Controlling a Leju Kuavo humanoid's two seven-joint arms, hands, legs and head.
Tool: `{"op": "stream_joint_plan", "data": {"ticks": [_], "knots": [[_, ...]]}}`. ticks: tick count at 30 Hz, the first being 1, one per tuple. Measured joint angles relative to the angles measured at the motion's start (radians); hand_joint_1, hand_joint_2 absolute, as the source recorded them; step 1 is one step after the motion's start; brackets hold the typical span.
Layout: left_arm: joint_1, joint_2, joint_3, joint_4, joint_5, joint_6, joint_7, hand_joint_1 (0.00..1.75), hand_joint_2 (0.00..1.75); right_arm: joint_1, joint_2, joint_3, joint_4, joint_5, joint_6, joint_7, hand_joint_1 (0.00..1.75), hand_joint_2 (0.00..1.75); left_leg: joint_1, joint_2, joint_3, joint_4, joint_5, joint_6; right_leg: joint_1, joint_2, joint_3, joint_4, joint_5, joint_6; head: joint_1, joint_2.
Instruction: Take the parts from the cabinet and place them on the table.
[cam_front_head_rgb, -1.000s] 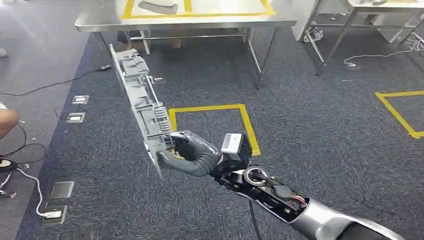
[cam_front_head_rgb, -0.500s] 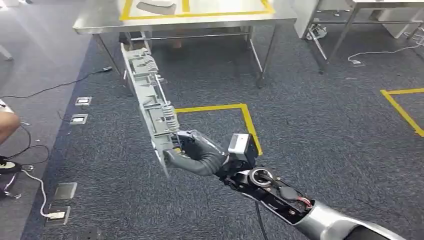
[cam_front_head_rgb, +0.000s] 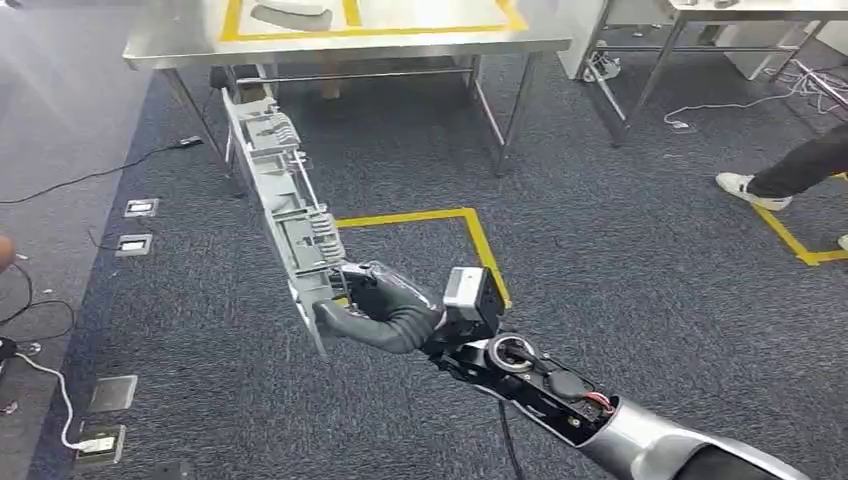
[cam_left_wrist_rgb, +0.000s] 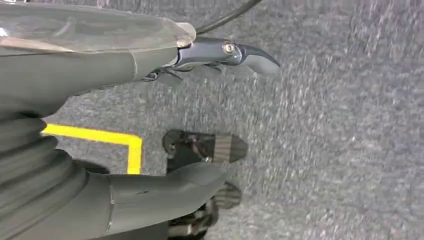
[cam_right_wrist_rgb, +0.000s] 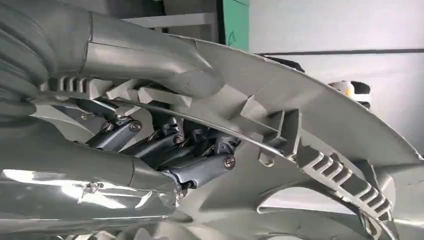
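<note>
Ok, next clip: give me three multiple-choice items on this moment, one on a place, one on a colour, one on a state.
1. Where does the other grey part lie?
A. On the steel table, inside its yellow tape outline
B. On the carpet
C. On the robot's arm

2. What colour is the tape square on the carpet?
A. Red
B. Yellow
C. White

3. What is the right hand doing?
A. Hanging with nothing in it
B. Pressing flat on the table
C. Holding the long grey plastic part by its lower end

Answers:
1 A, the head view shows it on the tabletop within the tape.
2 B, the floor lines are plainly yellow.
3 C, its fingers wrap the part's ribs in the right wrist view.
</note>
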Motion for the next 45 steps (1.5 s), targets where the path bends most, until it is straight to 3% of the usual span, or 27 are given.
{"op": "stream_joint_plan", "data": {"ticks": [2, 3, 4, 5, 8, 9, 11, 12, 13, 19, 27, 28, 29, 30, 31, 32, 34, 35, 36, 37, 39, 40, 41, 42, 45], "knots": [[0.001, 0.000, 0.000, 0.000, -0.001, 0.000, 0.000, 0.00, 1.75, 0.001, 0.000, 0.000, 0.000, 0.000, 0.000, -0.002, 1.75, 1.75, -0.004, 0.002, 0.000, 0.000, -0.002, 0.004, 0.000, -0.001, -0.082, 0.173, -0.078, 0.004, 0.012, 0.000], [0.001, 0.000, 0.000, 0.000, -0.002, 0.000, 0.000, 0.00, 1.75, 0.002, 0.000, 0.000, 0.000, 0.000, 0.000, -0.002, 1.75, 1.75, -0.006, 0.003, 0.000, 0.001, -0.002, 0.005, 0.000, -0.001, -0.115, 0.241, -0.097, 0.005, 0.016, 0.000], [0.001, -0.001, 0.000, 0.000, -0.002, 0.000, 0.000, 0.00, 1.75, 0.004, 0.000, 0.000, 0.000, 0.000, 0.000, -0.002, 1.75, 1.75, -0.008, 0.003, 0.002, 0.001, -0.003, 0.006, 0.000, -0.001, -0.127, 0.259, -0.090, 0.002, 0.018, 0.000], [0.001, -0.002, 0.000, 0.000, -0.002, 0.000, 0.000, 0.00, 1.75, 0.005, 0.000, 0.000, 0.000, 0.000, 0.000, -0.002, 1.75, 1.75, -0.009, 0.003, 0.003, 0.001, -0.004, 0.008, 0.001, -0.001, -0.114, 0.228, -0.060, -0.001, 0.020, 0.000], [0.001, -0.002, 0.000, 0.000, -0.002, 0.001, 0.000, 0.00, 1.75, 0.003, -0.001, 0.000, 0.000, 0.000, 0.000, -0.002, 1.75, 1.75, -0.011, 0.003, 0.014, 0.001, -0.011, 0.003, 0.008, -0.013, 0.008, -0.037, 0.073, -0.021, 0.030, 0.000], [0.001, -0.002, 0.000, 0.000, -0.002, 0.002, 0.000, 0.00, 1.75, 0.002, -0.001, 0.000, 0.000, 0.000, 0.000, -0.003, 1.75, 1.75, -0.017, 0.003, 0.013, 0.002, -0.013, -0.001, 0.016, -0.020, 0.022, -0.059, 0.061, -0.024, 0.027, 0.000], [0.003, -0.002, 0.000, 0.000, -0.002, 0.005, 0.000, 0.00, 1.75, 0.001, 0.000, 0.000, 0.000, 0.003, 0.000, -0.004, 1.75, 1.75, -0.016, 0.007, 0.009, 0.003, -0.010, -0.008, 0.018, -0.015, 0.020, -0.071, 0.061, -0.025, 0.029, 0.000], [0.004, 0.001, 0.000, 0.000, 0.000, 0.006, -0.001, 0.00, 1.75, 0.002, 0.000, 0.001, 0.000, 0.010, 0.000, -0.001, 1.75, 1.75, -0.022, 0.009, 0.009, 0.006, -0.017, 0.003, 0.012, -0.014, 0.022, -0.076, 0.062, -0.019, 0.021, 0.000], [0.005, 0.000, 0.000, 0.000, 0.001, 0.007, -0.001, 0.00, 1.75, 0.002, 0.000, 0.001, 0.000, 0.014, -0.003, 0.002, 1.75, 1.75, -0.019, 0.012, 0.010, 0.005, -0.016, 0.006, 0.014, -0.011, 0.023, -0.077, 0.062, -0.019, 0.018, 0.000], [0.005, 0.000, 0.000, 0.000, 0.001, 0.009, -0.002, 0.00, 1.75, 0.002, 0.000, 0.001, 0.000, 0.012, 0.005, 0.000, 1.75, 1.75, -0.019, 0.012, 0.017, -0.009, -0.009, -0.005, 0.015, -0.009, 0.022, -0.077, 0.061, -0.024, -0.003, 0.000], [0.005, 0.000, 0.000, 0.000, 0.003, 0.002, 0.005, 0.00, 1.75, 0.003, 0.000, 0.001, 0.000, 0.012, 0.016, -0.008, 1.75, 1.75, -0.019, 0.012, 0.017, -0.013, -0.008, -0.010, 0.015, -0.009, 0.022, -0.076, 0.061, -0.026, -0.006, 0.000], [0.005, 0.000, 0.000, 0.000, 0.003, 0.000, 0.006, 0.00, 1.75, 0.003, 0.000, 0.001, 0.001, 0.013, 0.018, -0.009, 1.75, 1.75, -0.022, 0.012, 0.016, -0.008, -0.010, -0.006, 0.010, -0.010, 0.024, -0.084, 0.065, -0.023, -0.006, 0.000], [0.006, 0.003, 0.000, 0.000, 0.004, 0.000, 0.009, 0.00, 1.75, 0.003, 0.000, 0.000, 0.001, 0.013, 0.020, -0.010, 1.75, 1.75, -0.024, 0.011, 0.019, -0.016, -0.007, 0.005, 0.009, -0.010, 0.028, -0.091, 0.069, -0.017, -0.008, 0.000], [0.005, 0.001, 0.000, -0.001, 0.004, -0.001, 0.011, 0.00, 1.75, 0.003, 0.002, 0.000, 0.000, 0.013, 0.021, -0.010, 1.75, 1.75, -0.017, 0.013, 0.035, -0.043, 0.003, 0.009, 0.018, -0.009, 0.036, -0.101, 0.070, -0.013, -0.011, 0.000], [0.006, -0.003, 0.000, -0.002, 0.003, -0.002, 0.012, 0.00, 1.75, 0.005, 0.002, -0.001, 0.001, 0.013, 0.021, -0.010, 1.75, 1.75, -0.010, 0.016, 0.053, -0.066, 0.012, 0.007, 0.016, -0.011, 0.034, -0.086, 0.060, -0.012, -0.008, 0.000], [0.005, -0.003, 0.000, -0.002, 0.003, -0.003, 0.014, 0.00, 1.75, 0.003, 0.002, -0.001, 0.001, 0.013, 0.022, -0.011, 1.75, 1.75, -0.005, 0.018, 0.062, -0.077, 0.016, 0.011, 0.015, -0.009, 0.009, -0.035, 0.029, -0.009, -0.005, 0.000], [0.006, -0.003, 0.000, -0.002, 0.003, -0.003, 0.018, 0.00, 1.75, 0.005, 0.002, -0.002, 0.002, 0.013, 0.023, -0.012, 1.75, 1.75, -0.002, 0.019, 0.066, -0.077, 0.012, 0.009, 0.008, -0.009, -0.074, 0.131, -0.041, 0.003, 0.007, 0.000], [0.006, -0.003, 0.000, -0.002, 0.003, -0.003, 0.019, 0.00, 1.75, 0.007, 0.002, -0.002, 0.003, 0.013, 0.023, -0.012, 1.75, 1.75, -0.001, 0.019, 0.067, -0.075, 0.009, 0.007, 0.002, -0.010, -0.112, 0.199, -0.061, 0.008, 0.009, 0.000], [0.006, -0.003, 0.000, -0.002, 0.003, -0.003, 0.019, 0.00, 1.75, 0.009, 0.002, -0.002, 0.005, 0.013, 0.023, -0.012, 1.75, 1.75, 0.001, 0.019, 0.068, -0.073, 0.007, 0.004, -0.003, -0.010, -0.128, 0.222, -0.058, 0.013, 0.009, 0.000], [0.006, -0.003, 0.000, -0.002, 0.003, -0.003, 0.019, 0.00, 1.75, 0.012, 0.002, -0.002, 0.008, 0.013, 0.023, -0.012, 1.75, 1.75, 0.005, 0.017, 0.068, -0.069, 0.003, -0.002, -0.007, -0.010, -0.123, 0.201, -0.037, 0.017, 0.010, 0.000], [0.007, -0.004, 0.000, -0.002, 0.003, -0.003, 0.019, 0.00, 1.75, 0.012, 0.002, -0.002, 0.009, 0.013, 0.024, -0.011, 1.75, 1.75, 0.017, 0.012, 0.070, -0.049, -0.018, -0.019, -0.021, -0.014, -0.040, 0.025, 0.069, 0.036, 0.015, 0.000], [0.007, -0.003, 0.000, -0.003, 0.003, -0.003, 0.019, 0.00, 1.75, 0.010, 0.002, -0.002, 0.009, 0.013, 0.023, -0.011, 1.75, 1.75, 0.021, 0.012, 0.069, -0.033, -0.032, -0.031, -0.031, -0.019, -0.001, -0.064, 0.095, 0.048, 0.021, 0.000], [0.005, 0.003, 0.000, -0.003, 0.003, -0.003, 0.019, 0.00, 1.75, 0.009, 0.002, -0.002, 0.010, 0.013, 0.024, -0.012, 1.75, 1.75, 0.010, 0.010, 0.061, -0.023, -0.040, -0.042, -0.019, -0.007, 0.007, -0.063, 0.068, 0.042, 0.028, 0.000], [0.005, 0.001, 0.000, -0.004, 0.000, -0.004, 0.019, 0.00, 1.75, 0.010, 0.003, -0.003, 0.010, 0.013, 0.024, -0.014, 1.75, 1.75, 0.012, 0.010, 0.059, -0.019, -0.041, -0.046, -0.021, 0.000, 0.003, -0.060, 0.066, 0.011, 0.024, 0.000], [0.005, 0.001, 0.000, -0.005, 0.000, -0.006, 0.019, 0.00, 1.75, 0.013, 0.003, -0.003, 0.011, 0.015, 0.022, -0.012, 1.75, 1.75, 0.018, 0.011, 0.071, -0.027, -0.049, -0.060, -0.016, 0.005, 0.011, -0.054, 0.053, -0.016, 0.007, 0.000]]}}
